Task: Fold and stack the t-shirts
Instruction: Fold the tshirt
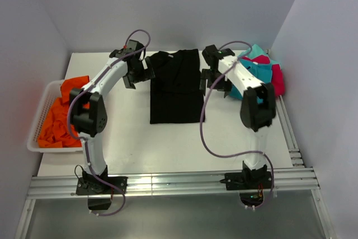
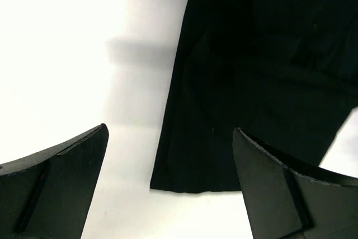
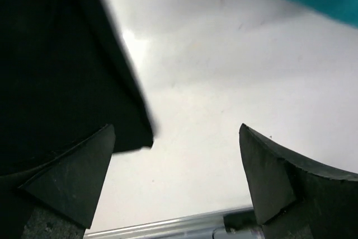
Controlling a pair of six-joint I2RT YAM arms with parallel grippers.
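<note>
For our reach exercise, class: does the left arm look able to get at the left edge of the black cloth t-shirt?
Probably yes: the open left gripper hovers at that edge of the black cloth t-shirt, and nothing covers it.

Lab cell: white walls (image 1: pixel 179 4), railed table (image 1: pixel 168 144)

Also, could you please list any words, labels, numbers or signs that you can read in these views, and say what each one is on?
There is no readable text in any view.
The black t-shirt shows plain cloth, with no print or readable tag visible.
The orange shirts in the white basket, the teal shirt and the pink-red shirt show no lettering either.
</note>
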